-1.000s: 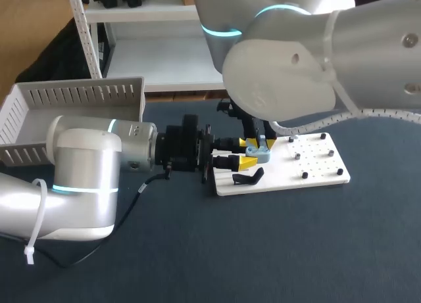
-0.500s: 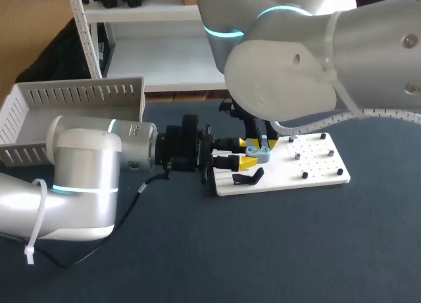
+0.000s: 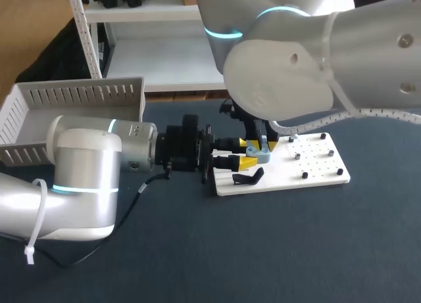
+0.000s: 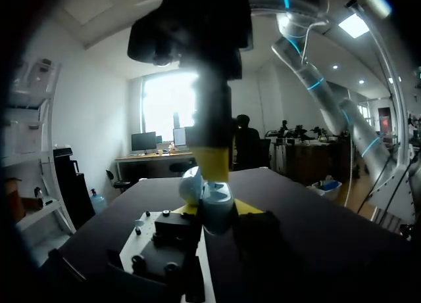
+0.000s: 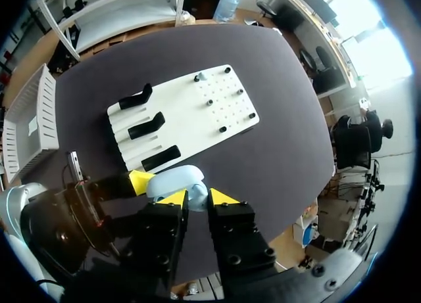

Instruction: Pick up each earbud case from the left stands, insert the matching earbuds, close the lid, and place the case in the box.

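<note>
A light blue earbud case (image 3: pixel 258 152) hangs just above the near left part of the white board (image 3: pixel 316 168). My left gripper (image 3: pixel 246 157) comes in level from the left and is shut on the case body (image 4: pixel 212 204) from both sides. My right gripper (image 3: pixel 262 144) comes down from above; its yellow tips pinch an earbud at the same case (image 5: pixel 172 180). In the left wrist view, the right gripper's yellow finger (image 4: pixel 212 162) stands upright right over the case. A small pale blue piece (image 5: pixel 201 75) lies among the pegs on the board.
Black stands (image 5: pixel 146 125) sit on the board's left part (image 5: pixel 197 129), one (image 3: pixel 248 177) just in front of the case. Black pegs (image 3: pixel 304 175) dot the board's right half. A white slotted box (image 3: pixel 79 96) stands at the back left.
</note>
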